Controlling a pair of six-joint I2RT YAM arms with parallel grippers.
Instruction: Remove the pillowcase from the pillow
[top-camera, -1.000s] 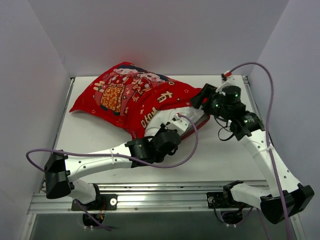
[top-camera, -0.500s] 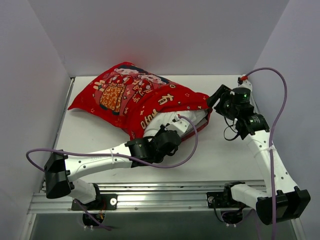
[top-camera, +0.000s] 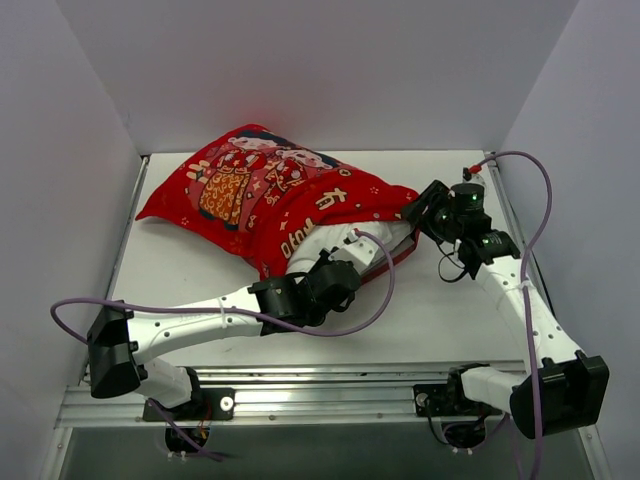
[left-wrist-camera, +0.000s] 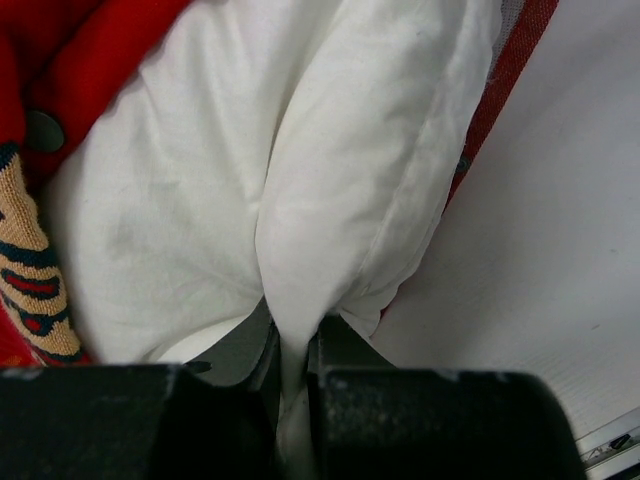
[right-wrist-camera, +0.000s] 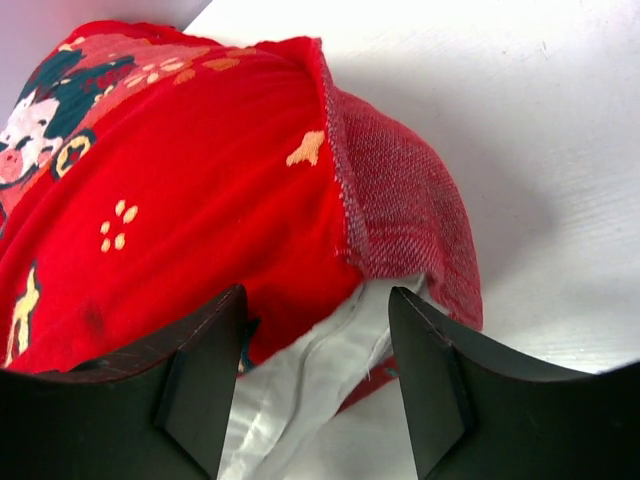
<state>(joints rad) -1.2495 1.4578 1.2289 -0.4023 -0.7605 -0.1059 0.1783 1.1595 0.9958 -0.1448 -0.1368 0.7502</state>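
The red pillowcase (top-camera: 270, 190) with cartoon children and gold print lies across the middle of the table, still around most of the white pillow (top-camera: 335, 240). The pillow's near end bulges out of the open mouth. My left gripper (top-camera: 340, 262) is shut on a fold of the pillow (left-wrist-camera: 330, 200), pinched between its jaws in the left wrist view. My right gripper (top-camera: 418, 208) is open at the mouth's right corner. In the right wrist view its fingers (right-wrist-camera: 205, 370) straddle the pillowcase's red edge (right-wrist-camera: 400, 210) and white lining (right-wrist-camera: 310, 390) without closing on them.
White walls enclose the table (top-camera: 450, 310) on the left, back and right. A purple cable (top-camera: 375, 300) loops from the left arm in front of the pillow. Another cable (top-camera: 535, 220) arches over the right arm by the right wall.
My right gripper has swung back left and down to the pillowcase's right corner after drifting right. The left gripper has kept its hold on the pillow; the pillowcase has barely shifted.
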